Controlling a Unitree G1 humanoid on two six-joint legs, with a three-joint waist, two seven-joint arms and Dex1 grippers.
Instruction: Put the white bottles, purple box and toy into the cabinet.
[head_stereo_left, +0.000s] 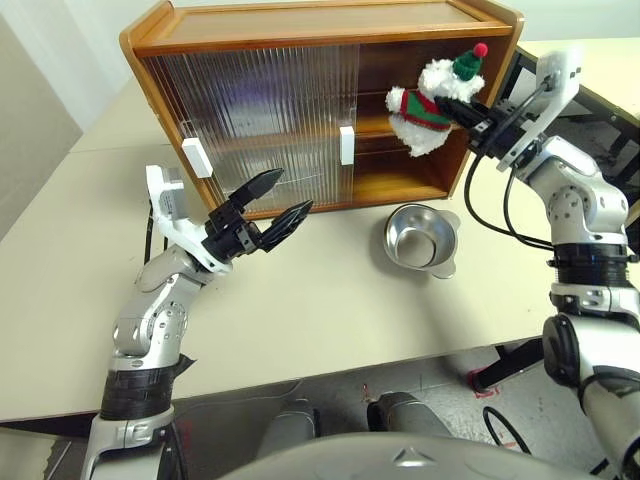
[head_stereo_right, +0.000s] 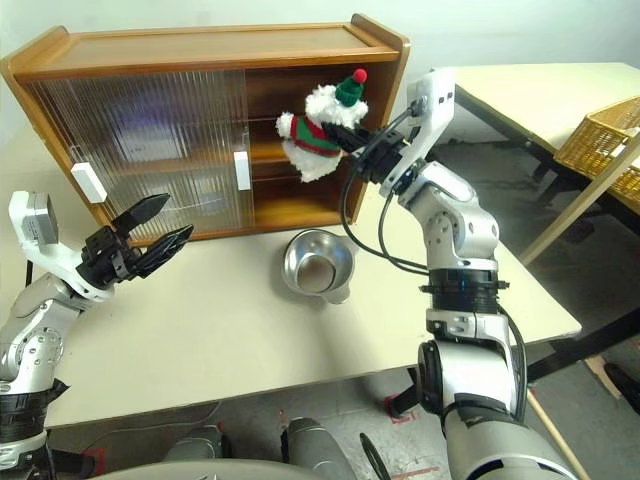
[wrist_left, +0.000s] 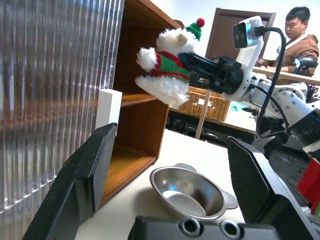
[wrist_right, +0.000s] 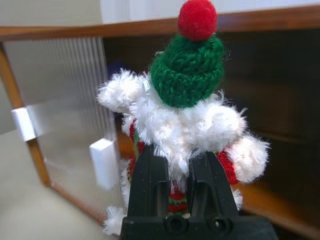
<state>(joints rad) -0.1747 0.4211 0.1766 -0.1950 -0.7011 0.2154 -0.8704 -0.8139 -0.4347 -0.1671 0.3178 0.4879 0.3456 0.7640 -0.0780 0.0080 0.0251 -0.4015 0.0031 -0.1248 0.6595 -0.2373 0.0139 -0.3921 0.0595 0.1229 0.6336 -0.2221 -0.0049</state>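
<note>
The pale surface (head_stereo_left: 300, 310) lies below my right hand (head_stereo_right: 352, 146), which is clamped on the toy (head_stereo_right: 312, 135): soft, light plush that squashes, best pinched at the body. Just ahead stands the cabinet (head_stereo_left: 330, 40), its right side open. My left hand (head_stereo_left: 272, 205) gapes empty.

Both eye views look forward and down from the head over the surface (head_stereo_left: 330, 300), sharing the cabinet (head_stereo_left: 300, 45) beyond both sets of fingers and the steel bowl (head_stereo_left: 420, 238) between them. The left wrist view looks along its own spread fingers (wrist_left: 82, 175), close to the ribbed door, with the bowl just past them. The right wrist view sits very near the toy (wrist_right: 185, 115) above its fingers (wrist_right: 150, 185), facing the cabinet's open side
</note>
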